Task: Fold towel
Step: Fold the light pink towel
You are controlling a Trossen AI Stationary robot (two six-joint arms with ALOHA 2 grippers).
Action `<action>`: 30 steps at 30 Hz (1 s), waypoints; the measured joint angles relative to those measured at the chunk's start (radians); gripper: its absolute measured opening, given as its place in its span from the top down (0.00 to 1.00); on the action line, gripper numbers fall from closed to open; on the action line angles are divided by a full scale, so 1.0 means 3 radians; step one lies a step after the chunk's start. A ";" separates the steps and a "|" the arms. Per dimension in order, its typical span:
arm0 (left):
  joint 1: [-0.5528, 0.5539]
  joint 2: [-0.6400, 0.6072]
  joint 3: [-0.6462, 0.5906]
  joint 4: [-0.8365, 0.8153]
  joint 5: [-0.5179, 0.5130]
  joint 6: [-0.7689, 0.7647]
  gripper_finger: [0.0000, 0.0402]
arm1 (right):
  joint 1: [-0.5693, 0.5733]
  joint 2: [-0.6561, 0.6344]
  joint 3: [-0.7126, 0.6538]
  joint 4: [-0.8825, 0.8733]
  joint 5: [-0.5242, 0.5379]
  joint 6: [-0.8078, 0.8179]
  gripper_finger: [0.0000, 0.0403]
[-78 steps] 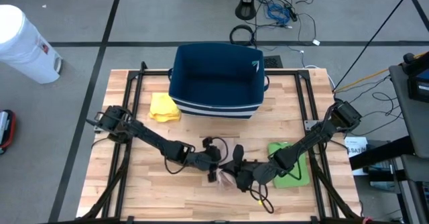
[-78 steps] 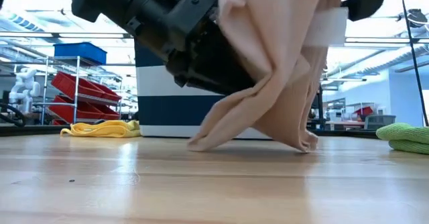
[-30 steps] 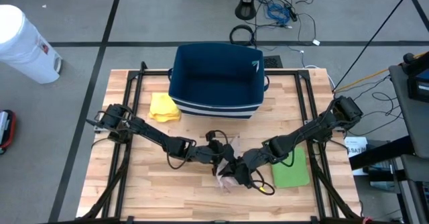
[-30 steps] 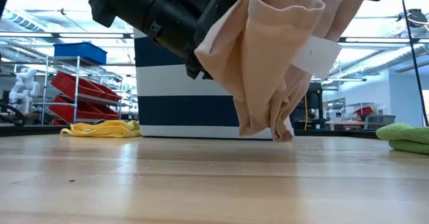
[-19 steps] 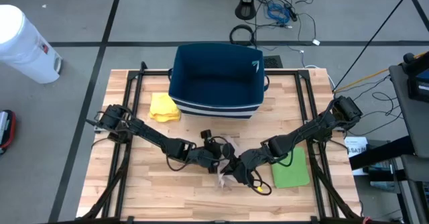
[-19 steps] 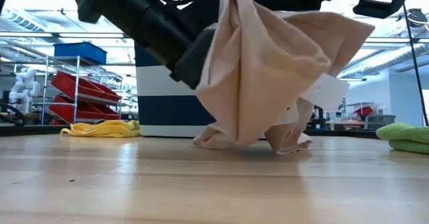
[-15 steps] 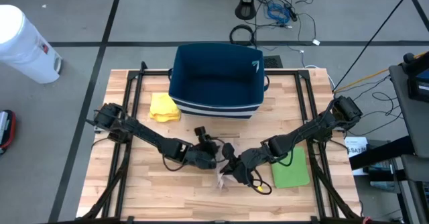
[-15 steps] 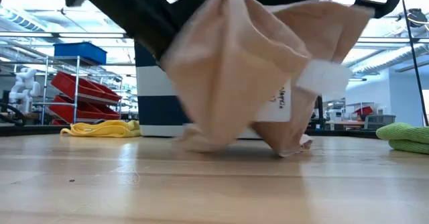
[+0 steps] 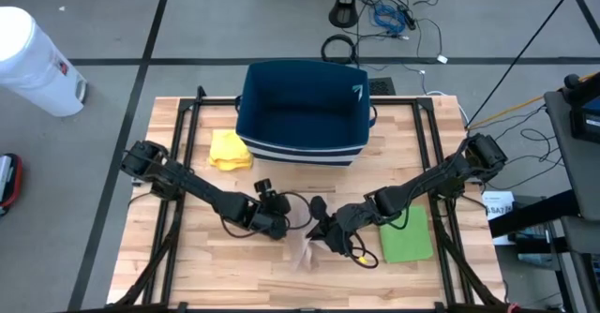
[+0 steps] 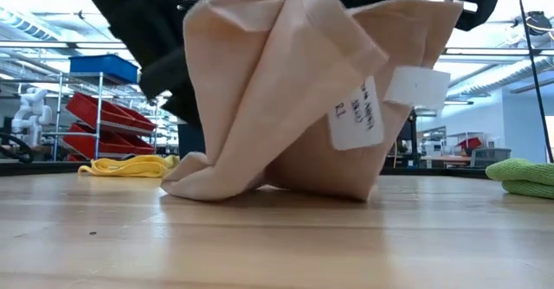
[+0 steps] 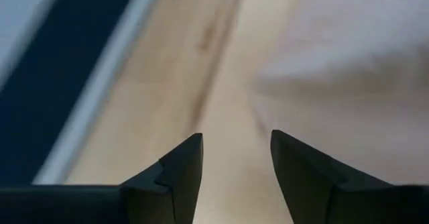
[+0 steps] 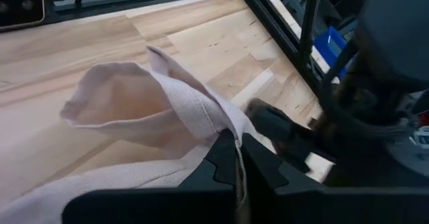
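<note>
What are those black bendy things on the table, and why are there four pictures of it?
They are two robot arms. Each ends in a two-finger tool. One camera looks down from above, one sits low at table height, and one rides on each wrist.

On the wooden table are a blue bin, a yellow cloth, a green cloth and a beige towel with a white tag.

The right tool pinches an edge of the towel and holds it up. The left tool is open, holds nothing, and sits beside the towel.
</note>
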 joint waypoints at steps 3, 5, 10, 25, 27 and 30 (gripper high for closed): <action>-0.0038 0.0000 0.0000 0.0041 0.0257 -0.0017 0.54 | 0.0004 -0.0016 0.0000 0.0013 0.0004 -0.0020 1.00; -0.0034 0.0000 0.0000 0.0074 0.0498 -0.0018 0.54 | 0.0004 -0.0025 0.0010 0.0007 0.0010 -0.0032 1.00; -0.0035 0.0010 -0.0001 0.0315 0.0975 0.0076 0.54 | 0.0011 -0.0038 0.0120 0.0005 0.0042 -0.0126 1.00; -0.0034 0.0019 -0.0005 0.1070 0.1538 0.0612 0.54 | 0.0069 -0.0040 0.0682 -0.0348 0.0514 -0.0670 1.00; -0.0034 0.0019 -0.0005 0.1154 0.1538 0.0639 0.54 | 0.0069 -0.0040 0.0800 -0.0474 0.0482 -0.0608 1.00; -0.0035 0.0019 -0.0005 0.1148 0.1538 0.0618 0.54 | 0.0067 -0.0040 0.0955 -0.0747 0.0249 -0.0286 1.00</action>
